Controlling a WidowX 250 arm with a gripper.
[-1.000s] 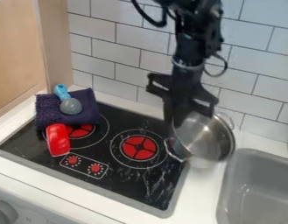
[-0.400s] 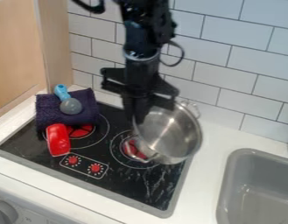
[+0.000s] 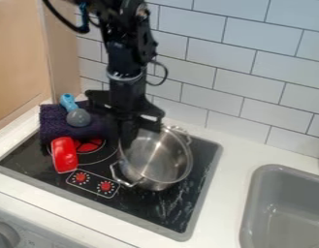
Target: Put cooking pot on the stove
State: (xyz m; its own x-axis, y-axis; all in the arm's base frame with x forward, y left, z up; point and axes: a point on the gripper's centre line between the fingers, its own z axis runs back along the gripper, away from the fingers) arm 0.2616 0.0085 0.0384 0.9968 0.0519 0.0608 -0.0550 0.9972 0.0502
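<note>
Cooking pot [image 3: 157,162], two-handled stainless, is over the black stove [image 3: 168,208], slightly tilted, mouth up. Can't tell if its base touches the glass or hangs just off it; whatever is beneath the pot is hidden. Gripper [image 3: 128,140] is at the pot's 10 o'clock, fingers clamped on the rim. They're dark on dark, so the exact grip line is hard to make out. Arm [image 3: 124,48] drops from 12 o'clock, blurred, upper part cut off by the top edge. Pot handles: one at its 8 o'clock, one at 1 o'clock. Purple cloth [image 3: 53,125] at 10 o'clock from the pot, right end partly behind the gripper; blue-handled utensil [image 3: 77,117] lies on it, grey end toward 5 o'clock. Red object [image 3: 64,155] at 9 o'clock, type unclear, covers part of a burner [image 3: 91,145]. Two red knobs [image 3: 81,178] at 8 o'clock. Grey sink [image 3: 288,203] at 4 o'clock, cut off by right and bottom edges. Grey dial [image 3: 4,235] far out at 8 o'clock, clipped by the left edge.
</note>
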